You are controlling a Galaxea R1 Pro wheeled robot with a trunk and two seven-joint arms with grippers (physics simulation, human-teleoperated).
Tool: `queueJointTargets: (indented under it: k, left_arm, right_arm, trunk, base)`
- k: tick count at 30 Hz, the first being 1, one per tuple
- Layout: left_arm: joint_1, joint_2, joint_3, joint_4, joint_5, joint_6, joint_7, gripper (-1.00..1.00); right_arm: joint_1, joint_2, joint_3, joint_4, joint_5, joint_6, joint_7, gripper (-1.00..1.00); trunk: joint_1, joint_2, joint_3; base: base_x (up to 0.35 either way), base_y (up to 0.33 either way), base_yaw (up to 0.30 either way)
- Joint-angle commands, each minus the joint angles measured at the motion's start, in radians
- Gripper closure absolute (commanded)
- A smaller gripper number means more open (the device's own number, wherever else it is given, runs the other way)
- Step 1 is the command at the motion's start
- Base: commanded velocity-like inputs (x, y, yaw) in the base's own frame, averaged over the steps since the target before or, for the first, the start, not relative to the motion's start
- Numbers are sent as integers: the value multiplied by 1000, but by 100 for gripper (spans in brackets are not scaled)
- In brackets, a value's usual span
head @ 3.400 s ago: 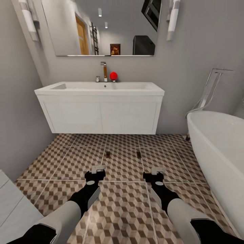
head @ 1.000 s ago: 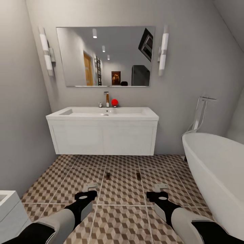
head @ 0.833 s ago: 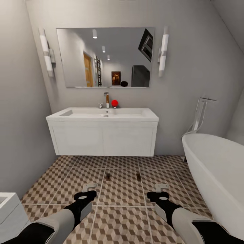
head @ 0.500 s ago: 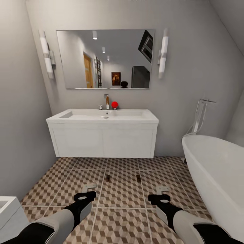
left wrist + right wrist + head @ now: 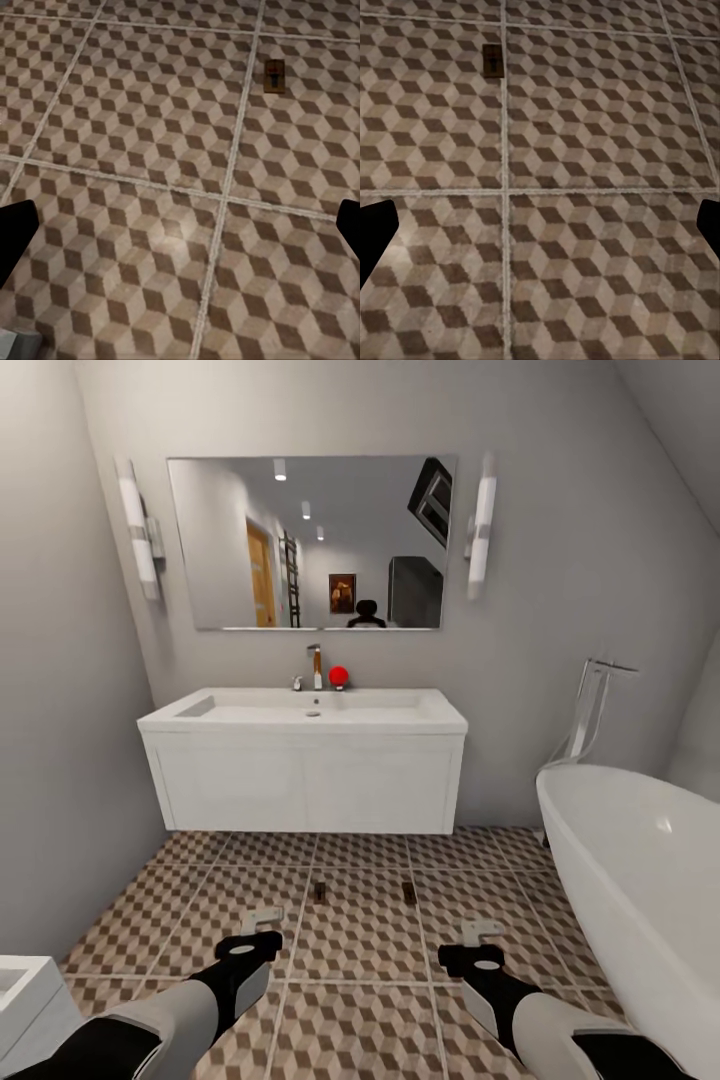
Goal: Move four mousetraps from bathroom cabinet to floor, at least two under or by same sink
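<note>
Camera farther back; 2 mousetraps (image 5: 319,891) (image 5: 409,892) lengthwise sinkward (image 5: 300,710).

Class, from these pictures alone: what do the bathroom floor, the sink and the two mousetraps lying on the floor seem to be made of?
Bathroom floor: probably matt ceramic tile, given the square slabs, pale grout lines and printed cube pattern.
Sink: smooth white, likely ceramic or resin; its vanity looks painted.
Mousetraps: flat brown boards, seemingly wood; the dark parts on top are too small to identify.
</note>
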Motion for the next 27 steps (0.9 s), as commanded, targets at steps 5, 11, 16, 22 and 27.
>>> queueJointTargets:
  k: [5,11,16,22,27]
  left_arm:
    - [-1,0,-8,8,10,-4,3,-100]
    - [-1,0,-8,10,10,-4,3,-100]
    - [-1,0,-8,11,10,-3,3,-100]
    - [-1,0,-8,12,11,-2,3,-100]
    - [-1,0,-8,14,11,-2,3,-100]
  right_arm:
    - [2,1,-2,1,7,-1,-4,-100]
    - [3,1,-2,1,6,0,-4,-100]
    - [4,0,-2,1,5,0,-4,-100]
    - [4,1,-2,1,5,1,-5,-100]
    - [4,1,-2,1,5,1,-6,-100]
  trunk:
    - [-19,35,15]
    - [-42,77,33]
    - [-62,112,49]
    - [-85,154,68]
    - [-104,189,84]
  base:
    - [0,0,0]
    - [0,0,0]
    - [0,0,0]
    - [0,0,0]
    - [0,0,0]
